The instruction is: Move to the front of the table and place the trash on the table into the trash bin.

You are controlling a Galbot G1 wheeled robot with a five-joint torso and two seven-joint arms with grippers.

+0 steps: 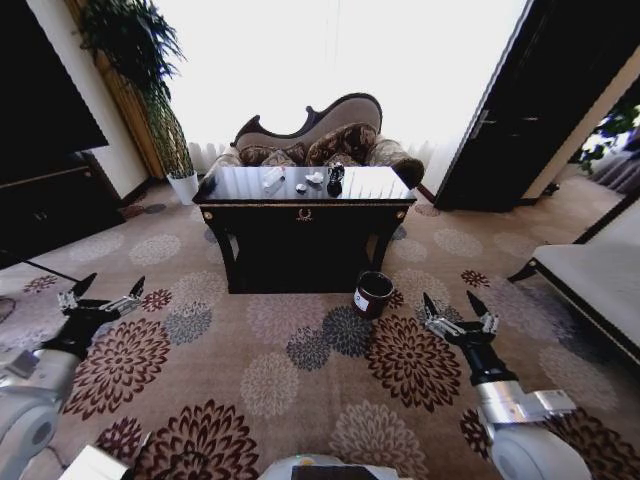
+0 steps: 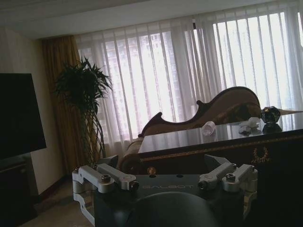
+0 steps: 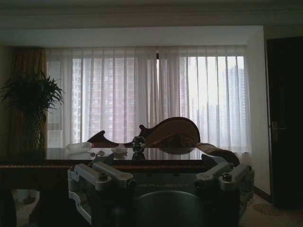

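Trash: on the bench (image 1: pixel 240 184), upper centre of the head view, well apart from both hands; 1 bottle (image 1: pixel 272 180), 2 paper wads (image 1: pixel 315 178), 1 dark round object (image 1: pixel 335 176).
Bin (image 1: pixel 372 294): 1, on the carpet (image 1: pixel 300 370) at the bench's front right corner, centre of the frame, nearer the right hand.
Left hand (image 1: pixel 105 292): lower left of the frame, fingers spread, holding nothing.
Right hand (image 1: pixel 453 305): lower right, fingers spread, holding nothing.
Behind the bench: 1 sofa (image 1: pixel 330 135); 1 plant (image 1: pixel 140 60) at upper left.
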